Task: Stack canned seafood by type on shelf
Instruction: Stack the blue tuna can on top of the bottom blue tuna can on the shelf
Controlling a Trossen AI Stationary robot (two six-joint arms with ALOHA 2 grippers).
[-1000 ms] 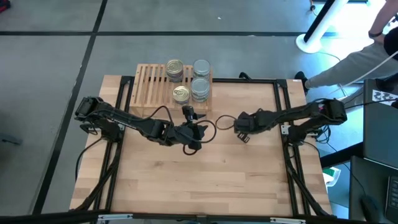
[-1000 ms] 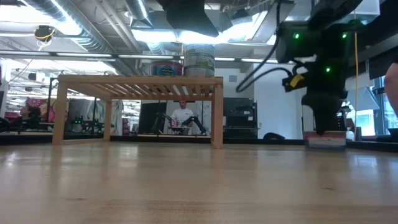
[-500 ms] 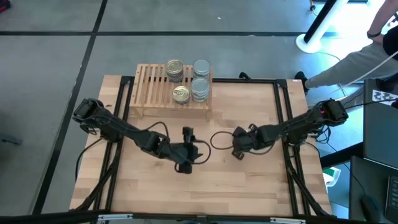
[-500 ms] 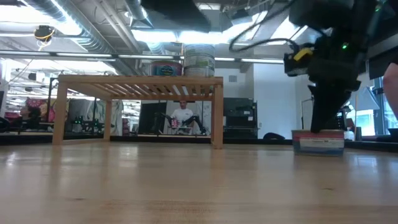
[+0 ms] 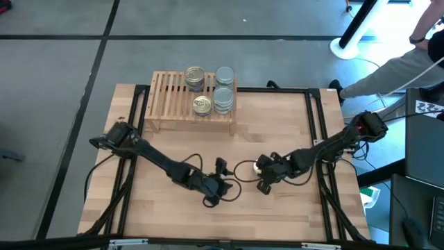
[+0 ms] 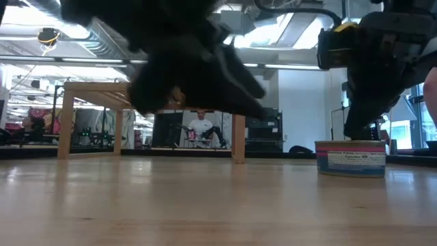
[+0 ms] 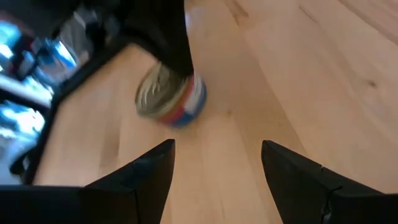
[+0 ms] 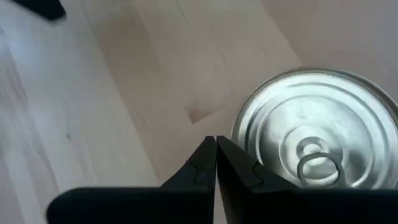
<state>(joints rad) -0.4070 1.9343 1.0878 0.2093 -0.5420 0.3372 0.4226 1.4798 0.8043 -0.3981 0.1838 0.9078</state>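
On the front half of the pale wooden tabletop (image 5: 277, 215), well in front of the low light-wood slatted shelf (image 5: 166, 97), much is masked: in the low view the left arm's blurred dark bulk covers most of the shelf's top and whatever stands on it, and from above the one loose tin, a flat round silver-lidded can with a red, white and blue label (image 6: 350, 158), is almost wholly hidden under the right arm's wrist. The right gripper (image 8: 216, 163) has its two dark fingers pressed together, tips just beside this can's rim, holding nothing. The left gripper (image 7: 217, 165) is spread wide and empty, near the same can, which shows beyond its fingers. On the shelf's right portion, the high view shows gold-lidded tins (image 5: 195, 76) at the back and front with silver-grey-lidded tins (image 5: 224, 75) just beside them; how many are stacked cannot be told. Beyond the table lies grey floor; a person's grey-clad leg (image 5: 388, 73) shows to the shelf's far right, and a seated person appears in the room behind.
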